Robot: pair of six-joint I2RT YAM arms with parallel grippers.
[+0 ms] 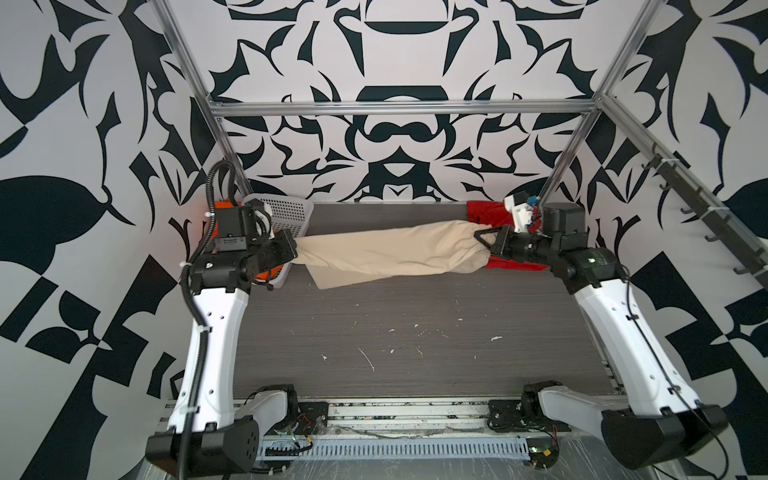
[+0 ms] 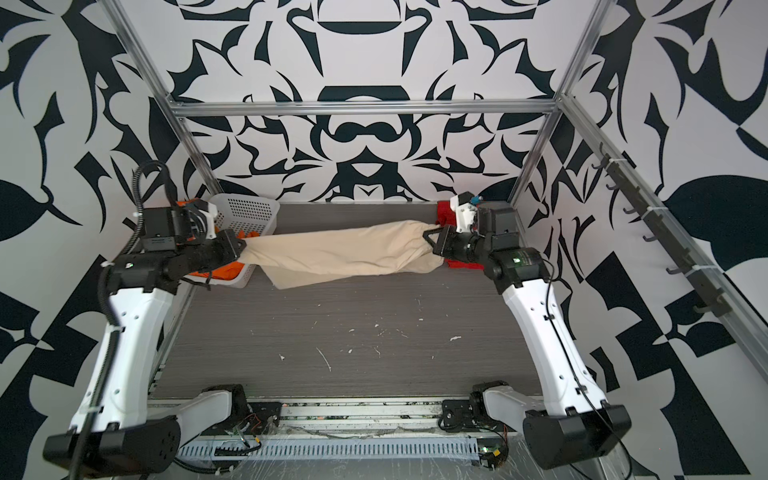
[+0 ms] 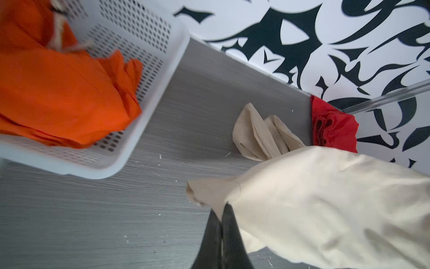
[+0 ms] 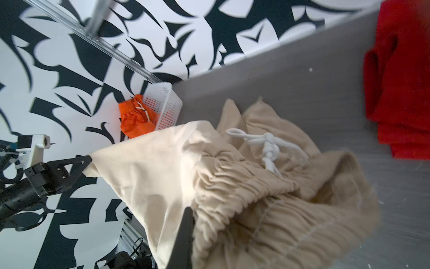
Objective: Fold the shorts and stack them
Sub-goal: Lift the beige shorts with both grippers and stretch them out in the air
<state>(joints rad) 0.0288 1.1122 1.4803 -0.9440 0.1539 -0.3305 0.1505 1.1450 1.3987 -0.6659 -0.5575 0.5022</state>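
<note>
The beige shorts (image 1: 386,253) (image 2: 345,253) hang stretched between my two grippers over the back of the table, with one leg drooping onto it. My left gripper (image 1: 296,249) (image 3: 222,207) is shut on a leg hem of the beige shorts (image 3: 325,198). My right gripper (image 1: 482,237) (image 4: 193,209) is shut on their gathered waistband (image 4: 256,198), near the white drawstring (image 4: 267,144). The red shorts (image 1: 486,214) (image 4: 404,93) lie at the back right corner. The orange shorts (image 3: 58,93) (image 4: 135,118) spill out of the basket at the back left.
A white perforated basket (image 1: 291,212) (image 3: 176,58) stands tilted at the back left, just behind my left wrist. The grey table (image 1: 415,332) is ringed by an aluminium frame (image 1: 399,109) and patterned walls. Cable trays run along the front edge.
</note>
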